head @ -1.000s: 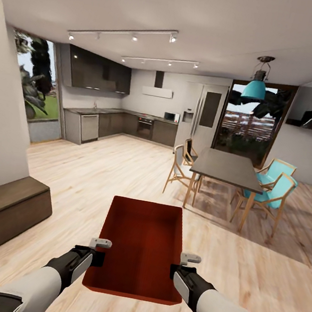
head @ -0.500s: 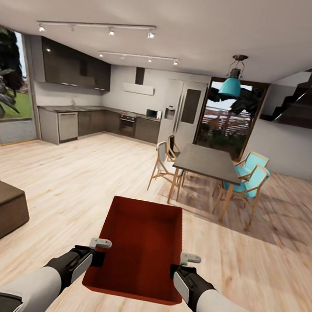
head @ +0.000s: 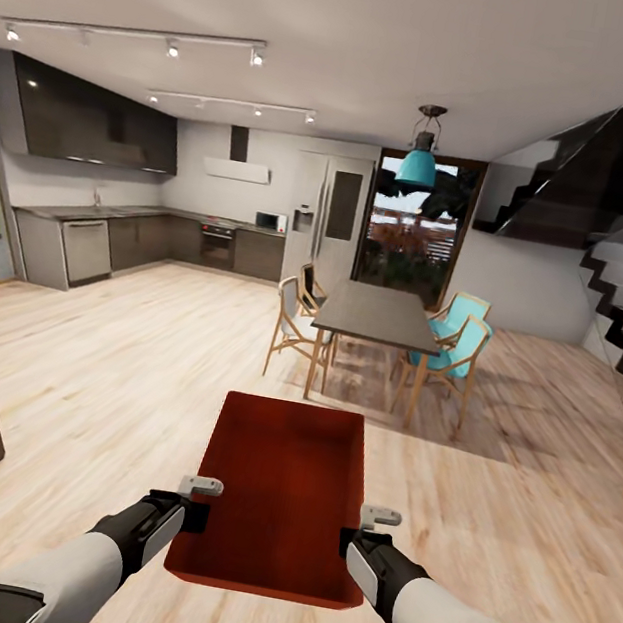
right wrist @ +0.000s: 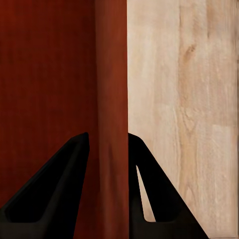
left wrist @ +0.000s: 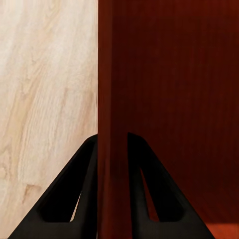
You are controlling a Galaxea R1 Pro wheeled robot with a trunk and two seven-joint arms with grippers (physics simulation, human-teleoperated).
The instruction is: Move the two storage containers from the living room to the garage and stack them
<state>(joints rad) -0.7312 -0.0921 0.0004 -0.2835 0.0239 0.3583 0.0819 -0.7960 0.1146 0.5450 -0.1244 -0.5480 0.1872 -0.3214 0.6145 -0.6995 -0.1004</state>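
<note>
Pinching opposite thin walls of one storage container (head: 282,489), the left gripper (head: 199,502) and right gripper (head: 363,529) could lose it if either wall slips free during travel.

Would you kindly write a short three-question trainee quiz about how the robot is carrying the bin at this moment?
1. True or false: the storage container rests on the wood-plank floor.
2. Multiple choice: each pincer grips the container by A) a thin side wall, B) a handle, C) its base.
3. Fill in: beyond the container stands a dining table with ___ chairs on its right side.

Key
1. False: it is held up between the left pincer and the right pincer.
2. A: the wrist views show a wall clamped between the fingers.
3. Turquoise.
</note>
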